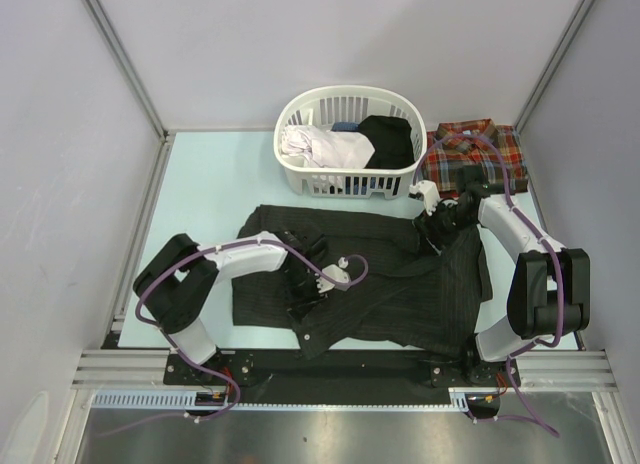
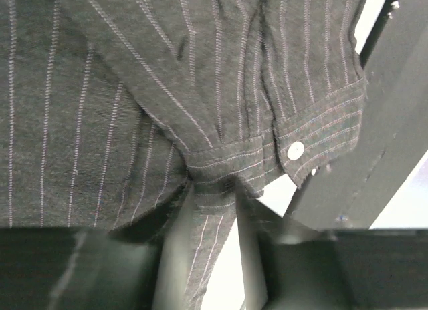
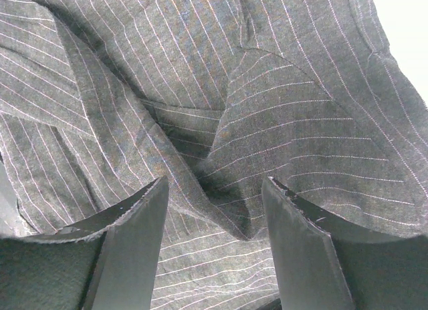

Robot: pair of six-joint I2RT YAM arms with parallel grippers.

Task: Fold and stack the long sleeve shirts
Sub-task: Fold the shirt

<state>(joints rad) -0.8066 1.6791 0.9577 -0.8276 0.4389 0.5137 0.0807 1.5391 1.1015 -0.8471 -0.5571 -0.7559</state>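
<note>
1. Currently the black pinstriped shirt [image 1: 400, 294] lies spread and rumpled across the middle of the table [image 1: 200, 184]. Its long axis runs roughly from 9 o'clock to 3 o'clock in the top view, sagging a little toward 4.
2. The left gripper [image 1: 322, 274] sits at the shirt's front left edge. In its wrist view the fingers look clenched on the band of a sleeve cuff [image 2: 321, 133]. A strip of striped cloth passes between them, and the cuff's button [image 2: 295, 149] is just off at 2 o'clock.
3. The right gripper [image 1: 437, 222] is at the shirt's 2 o'clock corner. Its fingers stand apart and straddle a raised fold of cloth without pinching it, so I read it as released.
4. The relation that matters is that the held cuff sticks out past the shirt's front edge, with cloth spreading away from it toward both 9 and 3 o'clock. Laying the sleeve along that axis looks like the next step, and the left arm is the nearer one for it.
5. The plaid flannel shirt [image 1: 470, 152] lies folded at the far right corner, at about 1 o'clock from the right gripper and just beside the laundry basket [image 1: 345, 90]. The right arm is much the nearer for stacking there.
</note>
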